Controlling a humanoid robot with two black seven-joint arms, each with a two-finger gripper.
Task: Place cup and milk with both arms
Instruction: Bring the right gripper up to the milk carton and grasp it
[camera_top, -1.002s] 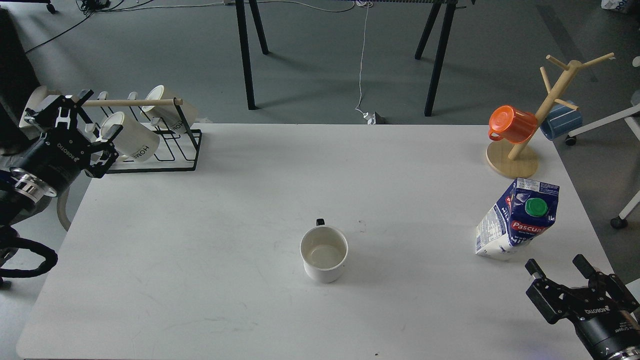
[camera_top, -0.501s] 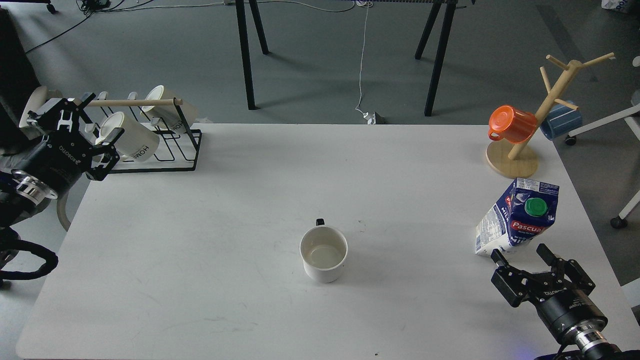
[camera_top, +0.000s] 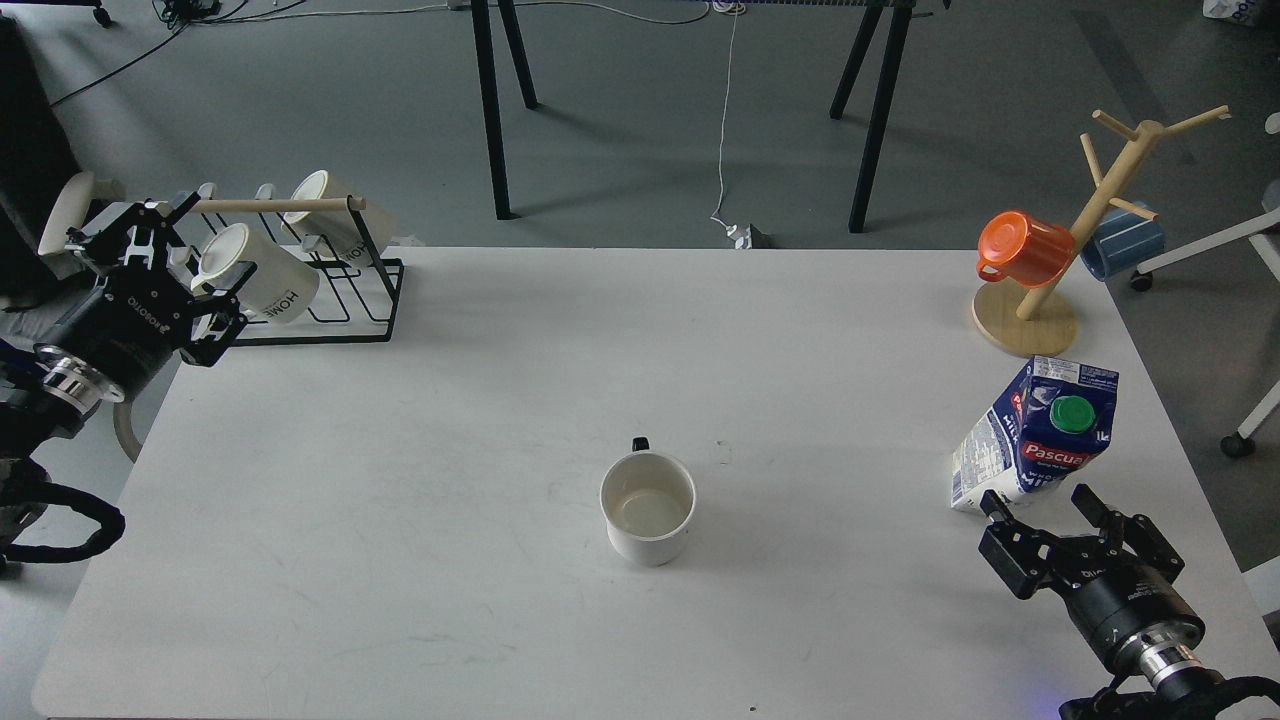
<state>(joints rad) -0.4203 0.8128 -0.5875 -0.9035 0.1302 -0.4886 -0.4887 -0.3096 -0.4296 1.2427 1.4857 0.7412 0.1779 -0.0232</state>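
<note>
- Milk, in a blue-and-white gable-top carton with a round green screw cap and a red "Pascual" label (camera_top: 1040, 440), stood upright near the right edge of the white rectangular bench (camera_top: 500, 400).
- Right gripper (camera_top: 1043, 500), black with two fingers, sat just in front of the carton's base with its jaws spread and nothing between them; whether the fingertips touched the carton could not be told.
- White ceramic cup with a black handle (camera_top: 648, 506) stood upright near the middle of the bench, mouth up, handle pointing away from the robot, well apart from the carton and from both grippers.
- Left gripper (camera_top: 180, 245), also black, hovered at the far-left corner of the bench with its jaws spread and empty, just in front of a black wire rack (camera_top: 340, 290) holding cream mugs printed "HOME" (camera_top: 262, 275).
- Wooden mug tree on a round base (camera_top: 1060, 270) stood at the far-right corner behind the carton, with an orange cup (camera_top: 1025, 248) and a blue cup (camera_top: 1125, 242) hanging on its pegs.
</note>
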